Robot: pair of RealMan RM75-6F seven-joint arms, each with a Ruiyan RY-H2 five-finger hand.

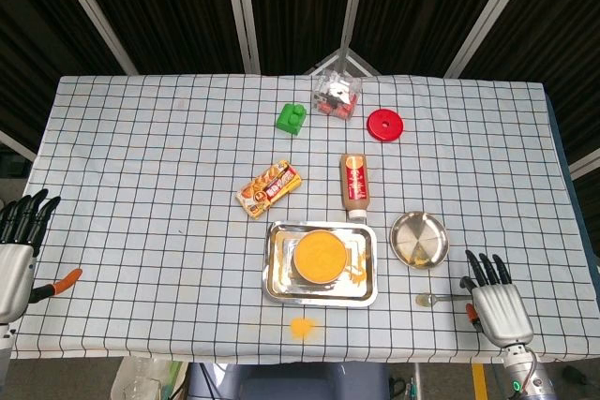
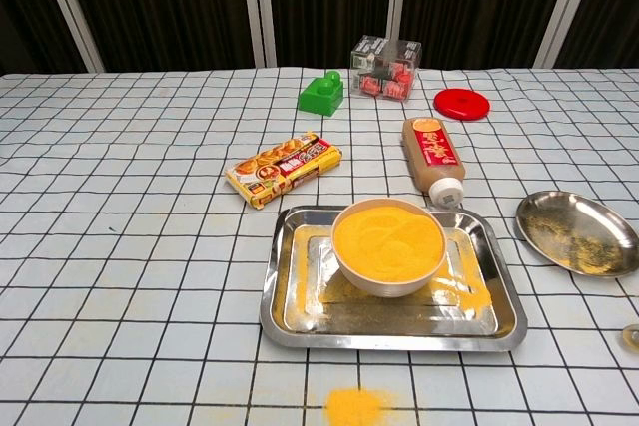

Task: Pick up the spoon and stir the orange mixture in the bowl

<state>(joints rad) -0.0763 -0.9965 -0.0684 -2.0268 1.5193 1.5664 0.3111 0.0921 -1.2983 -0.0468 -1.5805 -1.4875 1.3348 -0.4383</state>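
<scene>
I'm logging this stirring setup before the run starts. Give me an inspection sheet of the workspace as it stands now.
Surface: checked tablecloth; spilled orange powder near the front edge.
Job's things: bowl of orange mixture in a steel tray; spoon flat on the cloth, right of the tray, not held.
Clutter: round steel dish, sauce bottle on its side, snack box, green block, clear box, red lid.
Hands: left hand open at the left edge; right hand open, beside the spoon's handle end.
Cables: one at the right wrist, more below the table's front edge.
Surroundings: dark curtains with pale posts.
</scene>
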